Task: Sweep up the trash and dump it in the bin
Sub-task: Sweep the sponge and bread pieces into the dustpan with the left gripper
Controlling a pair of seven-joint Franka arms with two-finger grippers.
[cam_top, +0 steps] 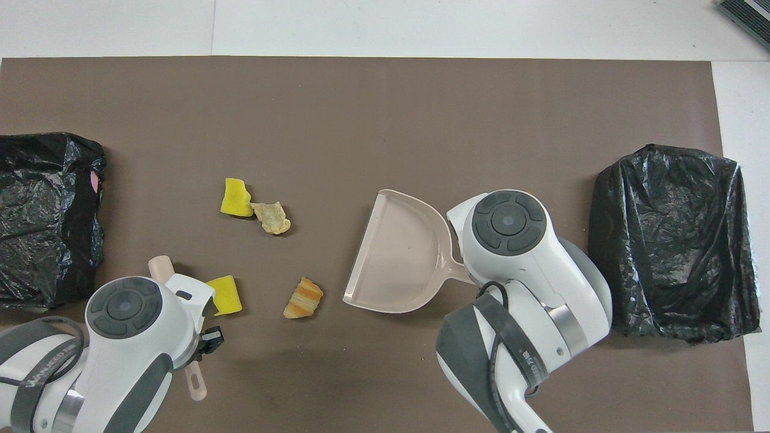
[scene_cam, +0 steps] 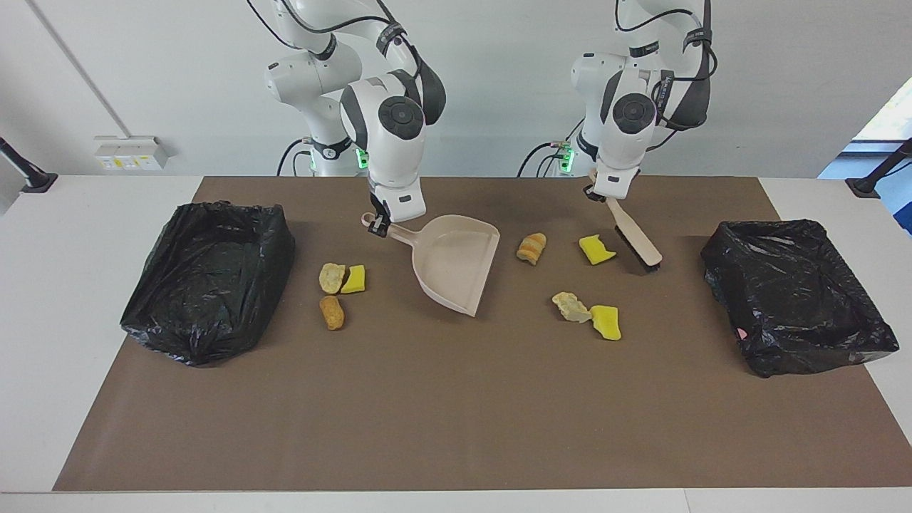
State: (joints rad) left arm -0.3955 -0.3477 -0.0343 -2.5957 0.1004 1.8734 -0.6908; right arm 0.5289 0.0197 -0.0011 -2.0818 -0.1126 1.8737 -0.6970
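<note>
Facing view: trash [scene_cam: 598,249] beside left hand [scene_cam: 597,191].

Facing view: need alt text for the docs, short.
Two Franka arms at a brown-matted table: the right gripper holds a beige dustpan by its handle, the left gripper holds a brush whose bristles touch the mat. Seven bits of trash lie scattered beside the dustpan, and a black-lined bin sits at each end.

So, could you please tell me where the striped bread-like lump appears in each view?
Facing view: the striped lump lies just right of the dustpan.
Overhead view: the lump lies low, left of the dustpan.
Shared landmark: the dustpan.
</note>
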